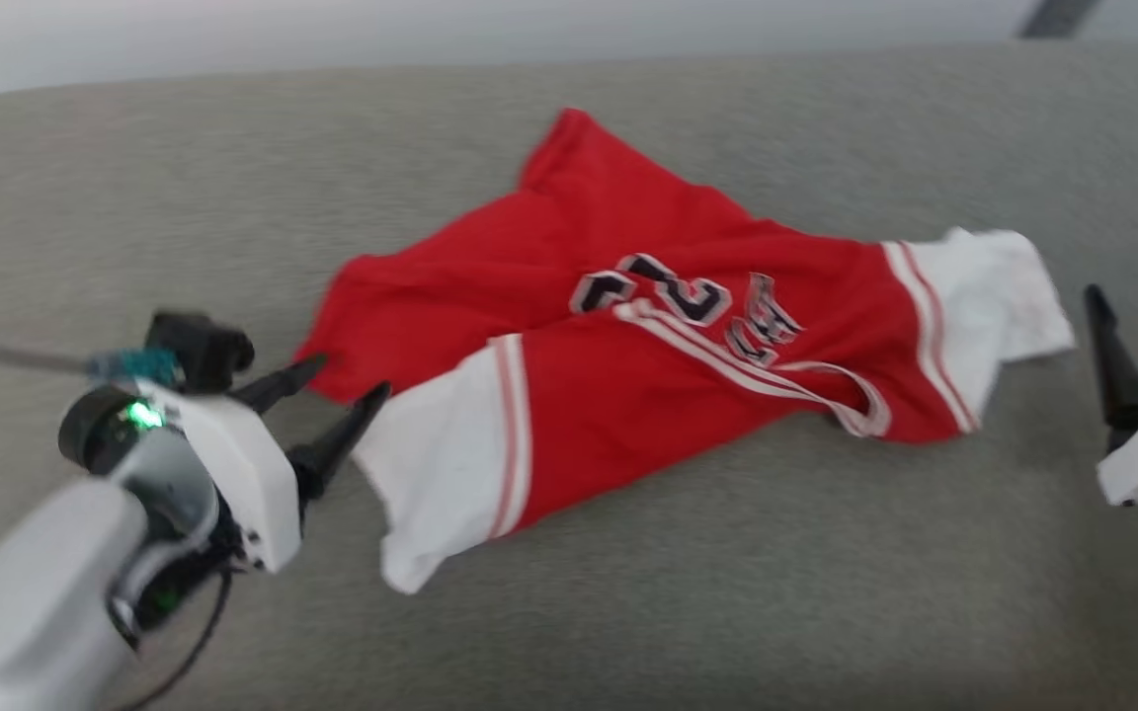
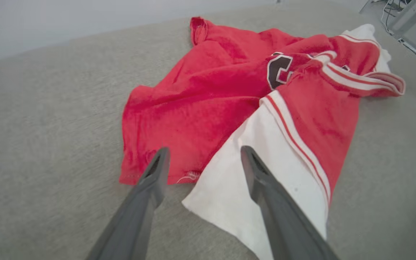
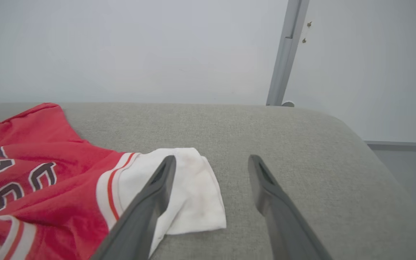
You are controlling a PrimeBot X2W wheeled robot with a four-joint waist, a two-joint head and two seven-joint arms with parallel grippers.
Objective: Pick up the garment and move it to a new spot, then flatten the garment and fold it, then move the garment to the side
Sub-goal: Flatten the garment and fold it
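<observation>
Head view, support: a grey padded surface (image 1: 727, 592) is seen across nearly the whole frame, its far edge rounded off.
Backdrop: a pale wall (image 3: 121, 47) is recorded behind the surface in the right wrist view, with a grey post (image 3: 284, 54) standing upright against it.
Garment: the garment (image 1: 549, 257) is found lying on the padded surface, about its middle. It is rumpled and partly folded over itself, not spread flat, and is held by neither gripper.
Left gripper: the left gripper (image 1: 352, 375) is seen at the garment's left edge with its fingers spread and nothing between them. In the left wrist view, one fingertip is placed over the red hem corner and the other over white cloth. Contact with the cloth cannot be told.
Right gripper: the right gripper (image 1: 1135, 288) is seen just beside the garment's right end and apart from it, with its fingers spread and nothing gripped. In the right wrist view, one finger is crossed over white cloth and the other lies over bare surface.
Left-side sleeve: the left-side sleeve (image 1: 441, 464) is noted as white with a red-striped band, laid flat towards the near edge.
Right-side sleeve: the right-side sleeve (image 1: 1004, 296) is noted as white and bunched at its end.
Trim: a striped trim (image 1: 727, 360) is seen running as a curved band across the red front.
Print: black print (image 1: 668, 296) with a white outline is seen creased among the folds. It is only partly readable.
</observation>
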